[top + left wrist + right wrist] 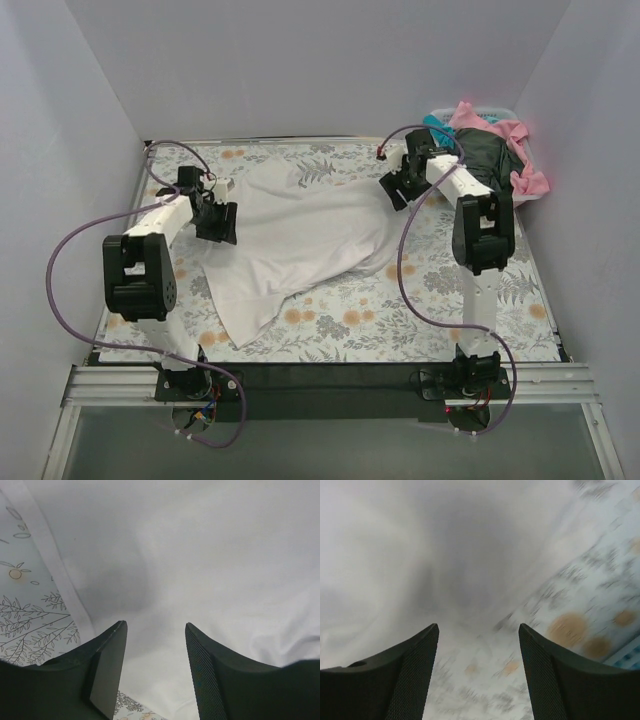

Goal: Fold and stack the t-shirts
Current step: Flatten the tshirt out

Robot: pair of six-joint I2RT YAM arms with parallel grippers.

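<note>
A large white t-shirt (300,240) lies spread and rumpled across the middle of the printed sheet. My left gripper (218,222) is open and empty, right at the shirt's left edge; in the left wrist view the white t-shirt (200,555) fills the space under my left gripper (156,627), with its hem (55,565) running along the left. My right gripper (398,187) is open and empty above the shirt's right end; the right wrist view is blurred, showing white cloth (420,545) beyond my right gripper (479,627). Pink (505,130), teal (437,124) and dark grey-green (490,155) shirts lie heaped at the back right.
The fern-and-orange-flower sheet (440,300) covers the table. A white basket rim (500,110) shows under the heaped shirts in the back right corner. Grey walls close in the left, back and right sides. Purple cables loop off both arms.
</note>
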